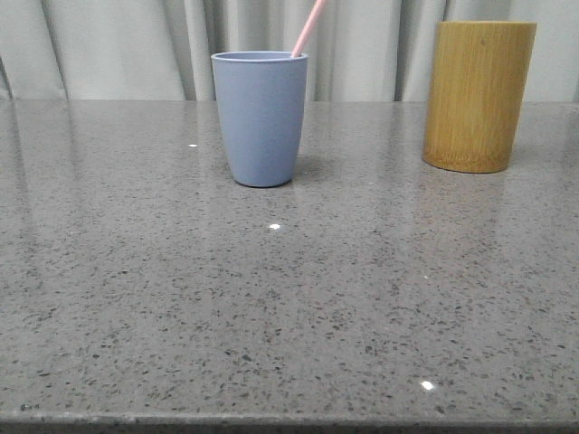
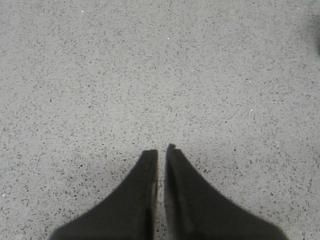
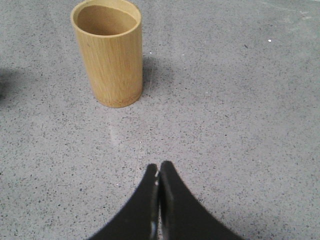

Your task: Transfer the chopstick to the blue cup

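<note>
Pink chopstick (image 1: pixel 308 27) leaning in matte blue cup (image 1: pixel 261 117), left gripper (image 2: pixel 161 149) closed, right gripper (image 3: pixel 159 166) closed

Blue cup (image 1: pixel 260 117) (pink chopstick (image 1: pixel 308 29))

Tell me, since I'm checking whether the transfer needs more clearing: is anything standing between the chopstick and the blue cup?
Nothing visible does. The chopstick already stands inside the blue cup, leaning on its rim. The bamboo holder stands apart, off to the cup's right. Both the left gripper and the right gripper are shut, holding nothing.
</note>
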Controlling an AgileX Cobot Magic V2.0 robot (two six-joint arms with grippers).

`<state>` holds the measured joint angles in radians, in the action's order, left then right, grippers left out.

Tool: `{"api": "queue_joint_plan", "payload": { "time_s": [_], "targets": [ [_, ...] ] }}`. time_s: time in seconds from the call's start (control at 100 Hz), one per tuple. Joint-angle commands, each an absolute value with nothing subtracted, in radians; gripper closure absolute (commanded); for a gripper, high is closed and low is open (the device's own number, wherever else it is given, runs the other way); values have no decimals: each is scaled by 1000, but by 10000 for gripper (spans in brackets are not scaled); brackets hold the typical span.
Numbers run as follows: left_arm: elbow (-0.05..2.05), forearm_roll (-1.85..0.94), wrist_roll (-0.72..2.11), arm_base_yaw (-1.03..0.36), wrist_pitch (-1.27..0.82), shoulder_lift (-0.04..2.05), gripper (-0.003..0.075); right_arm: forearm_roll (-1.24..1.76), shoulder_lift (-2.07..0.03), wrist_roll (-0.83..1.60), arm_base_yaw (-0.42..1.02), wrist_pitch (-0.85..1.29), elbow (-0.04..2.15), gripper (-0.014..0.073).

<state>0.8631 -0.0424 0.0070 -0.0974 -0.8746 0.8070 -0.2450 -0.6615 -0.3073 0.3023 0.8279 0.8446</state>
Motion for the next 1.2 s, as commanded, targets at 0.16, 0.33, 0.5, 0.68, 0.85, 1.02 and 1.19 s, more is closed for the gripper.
{"api": "queue_joint_plan", "payload": {
  "time_s": [0.16, 0.33, 0.5, 0.68, 0.85, 1.02, 1.19],
  "targets": [
    [888, -53, 7, -94, -813, 802, 739, -268, -661, -307, 296, 768, 869, 662],
    [888, -53, 7, -94, -813, 802, 739, -268, -661, -307, 296, 768, 869, 662],
    [888, -53, 7, -94, -813, 802, 739, -268, -661, -307, 296, 768, 869, 662],
    [880, -49, 7, -94, -805, 802, 739, -268, -661, -307, 296, 768, 869, 662],
    [790, -25, 7, -94, -653, 717, 739, -268, -661, -307, 296, 768, 869, 662],
    [579, -25, 7, -94, -363, 539, 739, -268, -662, -307, 296, 768, 869, 662],
    [341, -8, 7, -94, -166, 330, 739, -268, -662, -307, 296, 768, 869, 662]
  ]
}}
